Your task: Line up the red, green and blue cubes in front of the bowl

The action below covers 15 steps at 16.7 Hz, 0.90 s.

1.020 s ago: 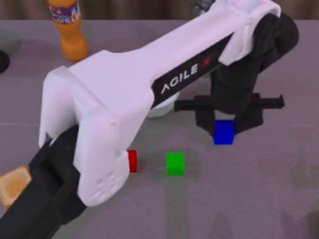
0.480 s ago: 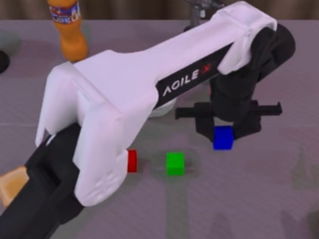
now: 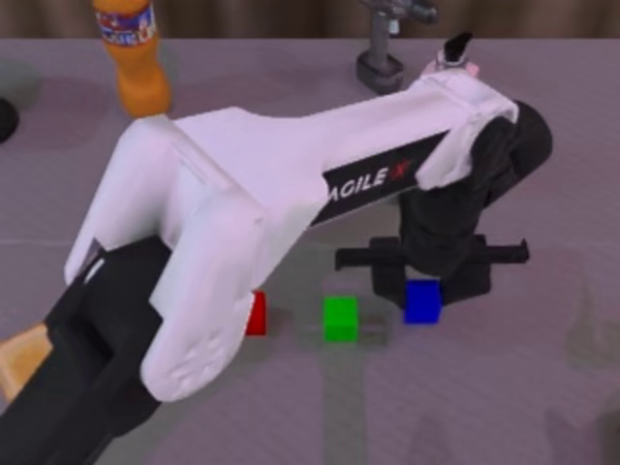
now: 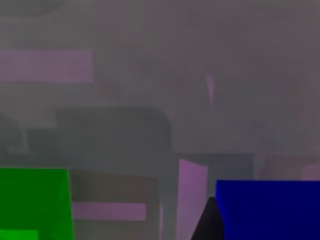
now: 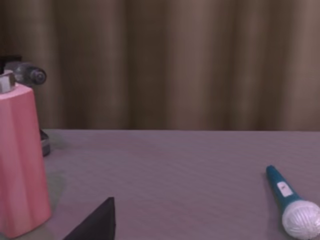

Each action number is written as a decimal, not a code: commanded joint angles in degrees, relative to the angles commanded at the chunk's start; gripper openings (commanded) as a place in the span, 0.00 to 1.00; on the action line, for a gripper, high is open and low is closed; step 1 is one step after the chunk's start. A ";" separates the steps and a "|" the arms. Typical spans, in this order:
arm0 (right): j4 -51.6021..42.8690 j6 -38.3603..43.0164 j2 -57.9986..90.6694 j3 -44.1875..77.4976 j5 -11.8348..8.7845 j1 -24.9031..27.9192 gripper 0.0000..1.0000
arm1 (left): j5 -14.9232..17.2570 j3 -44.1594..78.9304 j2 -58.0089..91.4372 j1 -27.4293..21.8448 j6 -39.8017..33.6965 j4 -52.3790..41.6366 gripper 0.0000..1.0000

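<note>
**Blue cube being set down at the end of the row**

Seen from above, the left gripper (image 3: 422, 291) reaches across to the centre-right of the frame, its fingers closed on the blue cube (image 3: 422, 301), low over the worktop (image 3: 523, 387). The green cube (image 3: 340, 318) sits just to its left, the red cube (image 3: 256, 313) further left, half hidden under the arm. The bowl is covered by the arm. The placing step looks nearly finished; next would be releasing and lifting clear. The right gripper is out of sight.
</note>
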 joint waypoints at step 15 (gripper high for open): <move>0.00 0.00 0.00 0.00 0.00 0.00 1.00 | 0.00 0.00 0.00 0.00 0.00 0.00 0.98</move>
